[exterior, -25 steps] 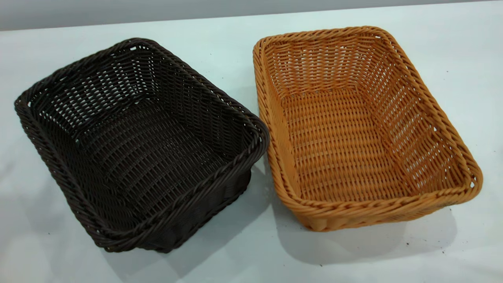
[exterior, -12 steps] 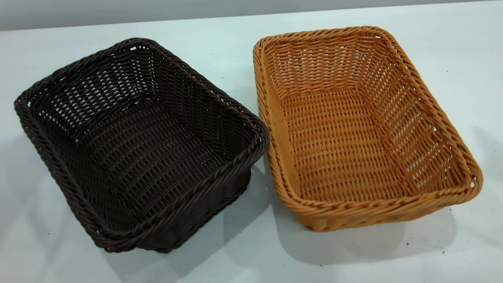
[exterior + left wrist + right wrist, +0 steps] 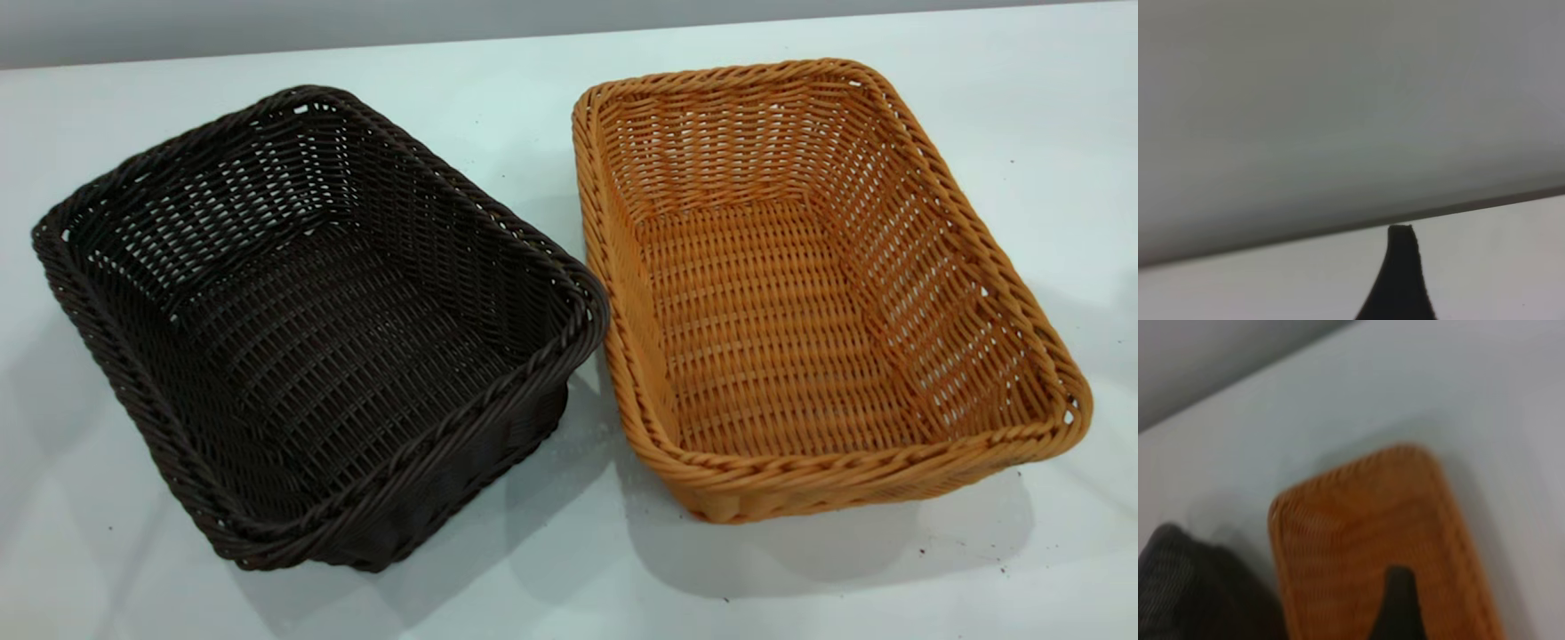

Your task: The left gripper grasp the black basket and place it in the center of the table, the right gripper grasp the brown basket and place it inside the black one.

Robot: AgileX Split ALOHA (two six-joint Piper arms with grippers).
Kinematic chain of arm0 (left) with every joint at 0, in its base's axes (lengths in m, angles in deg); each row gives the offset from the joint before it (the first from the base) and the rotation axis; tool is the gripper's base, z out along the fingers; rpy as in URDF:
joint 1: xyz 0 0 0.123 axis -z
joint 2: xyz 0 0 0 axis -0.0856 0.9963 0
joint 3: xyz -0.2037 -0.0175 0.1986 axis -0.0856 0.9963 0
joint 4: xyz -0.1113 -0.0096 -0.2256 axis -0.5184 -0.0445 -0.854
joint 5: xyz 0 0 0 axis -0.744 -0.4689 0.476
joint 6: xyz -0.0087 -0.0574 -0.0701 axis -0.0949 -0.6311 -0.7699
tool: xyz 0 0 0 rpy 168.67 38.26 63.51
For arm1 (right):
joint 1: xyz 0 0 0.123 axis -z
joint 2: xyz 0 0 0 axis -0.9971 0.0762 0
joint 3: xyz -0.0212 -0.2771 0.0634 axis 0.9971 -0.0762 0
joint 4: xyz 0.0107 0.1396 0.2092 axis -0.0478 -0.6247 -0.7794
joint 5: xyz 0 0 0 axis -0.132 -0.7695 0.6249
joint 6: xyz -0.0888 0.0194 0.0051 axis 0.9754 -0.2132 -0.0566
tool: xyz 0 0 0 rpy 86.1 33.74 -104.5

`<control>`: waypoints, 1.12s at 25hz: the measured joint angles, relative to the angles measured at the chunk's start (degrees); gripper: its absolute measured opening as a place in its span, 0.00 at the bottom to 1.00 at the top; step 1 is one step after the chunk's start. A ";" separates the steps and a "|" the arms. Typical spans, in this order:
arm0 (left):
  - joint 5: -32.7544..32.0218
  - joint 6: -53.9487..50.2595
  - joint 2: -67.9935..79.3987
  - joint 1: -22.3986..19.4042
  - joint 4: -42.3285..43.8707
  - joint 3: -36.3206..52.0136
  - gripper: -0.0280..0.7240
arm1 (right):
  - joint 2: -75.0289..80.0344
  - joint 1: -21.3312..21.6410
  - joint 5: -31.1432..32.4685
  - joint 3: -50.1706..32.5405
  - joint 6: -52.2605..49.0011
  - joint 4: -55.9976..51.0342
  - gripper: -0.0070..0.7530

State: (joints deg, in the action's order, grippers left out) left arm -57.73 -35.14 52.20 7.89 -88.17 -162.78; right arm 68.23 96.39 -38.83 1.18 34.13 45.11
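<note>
- At the left of the table (image 3: 533,587) we see the black basket (image 3: 302,338), upright on the white top and turned at an angle, one corner pointing toward the near edge.
- Its right corner comes just beside the left rim of the brown basket (image 3: 818,293); we cannot tell whether the two rims touch.
- The brown basket sits upright on the right half, and both baskets are empty.
- Neither arm shows in the exterior view.
- In the left wrist view we see only one dark fingertip of the left gripper (image 3: 1399,280) against bare table and a grey wall; whether it is clenched or released we cannot tell.
- In the right wrist view one dark fingertip of the right gripper (image 3: 1398,607) hangs above the brown basket (image 3: 1378,547), the black basket (image 3: 1185,587) beside it; its grip we cannot tell either.
</note>
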 joint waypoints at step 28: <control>9.33 19.75 9.49 10.37 -0.05 -1.30 0.73 | 14.12 -17.25 26.20 -0.70 -50.29 9.49 0.73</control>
State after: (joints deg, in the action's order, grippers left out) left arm -48.40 -15.39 61.70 18.25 -88.22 -164.08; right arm 82.35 79.14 -12.63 0.48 -16.16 54.60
